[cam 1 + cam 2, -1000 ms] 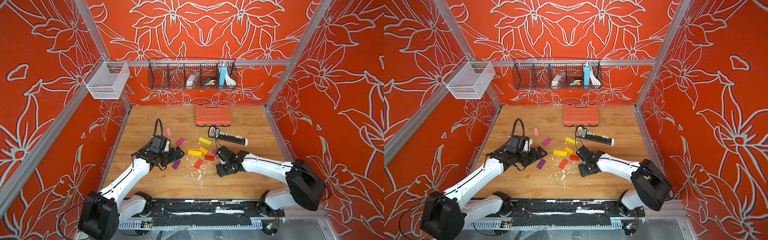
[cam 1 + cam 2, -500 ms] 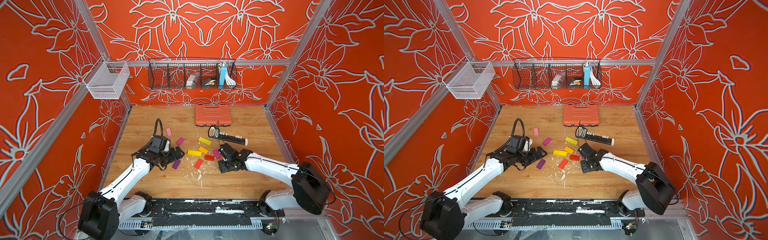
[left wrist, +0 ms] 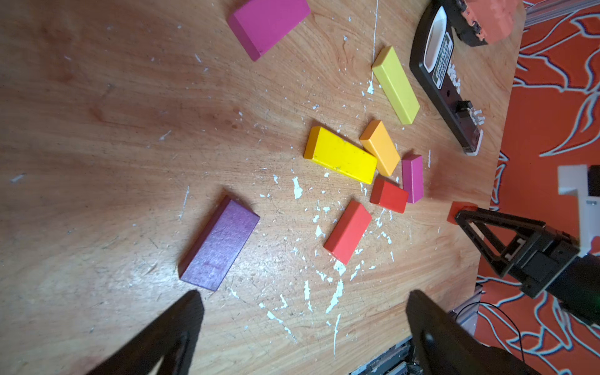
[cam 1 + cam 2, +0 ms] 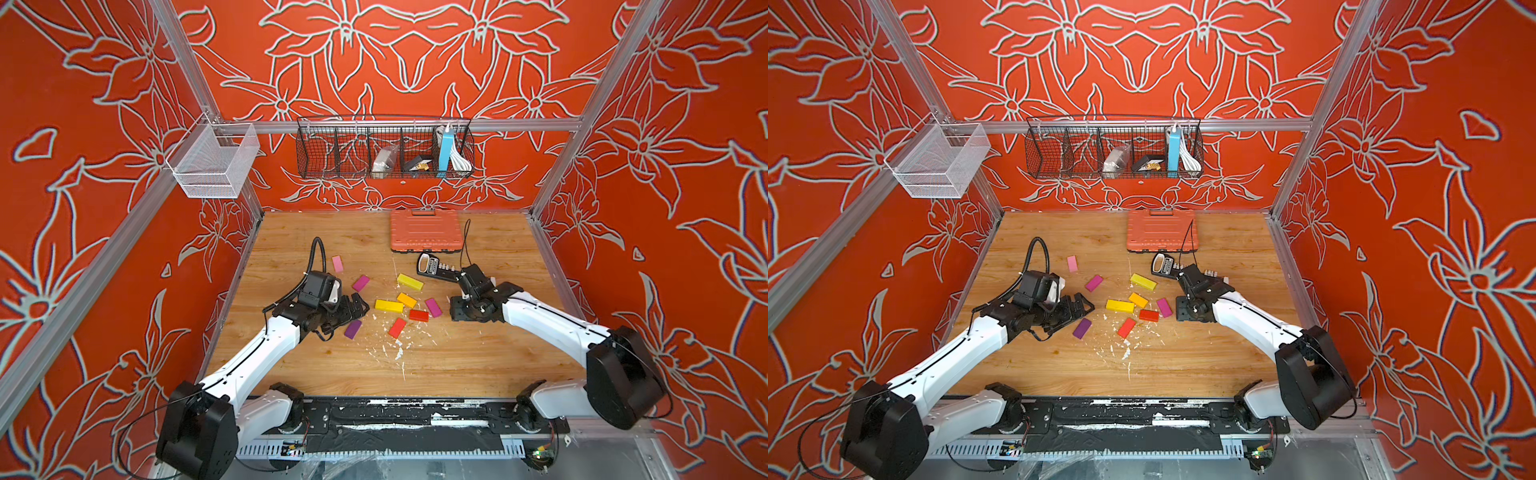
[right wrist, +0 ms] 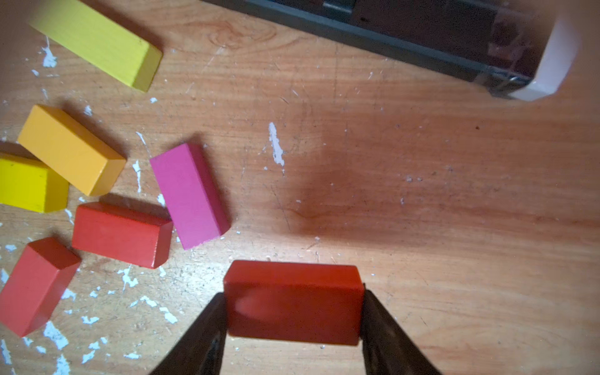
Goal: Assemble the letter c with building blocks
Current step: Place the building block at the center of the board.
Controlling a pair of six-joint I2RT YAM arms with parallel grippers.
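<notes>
Right gripper (image 5: 293, 294) clamped on small red rectangular wooden block (image 5: 293, 311). Left gripper (image 3: 303, 297) jaws wide apart, just beside purple rectangular wooden block (image 3: 219, 243), not touching.

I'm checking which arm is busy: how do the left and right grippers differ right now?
The left gripper stands wide open; the right gripper is shut on a red block. The left gripper is empty, a purple block lying just beyond one fingertip; the right gripper's fingers press the red block's two ends. Both sit low over the wooden table.
</notes>
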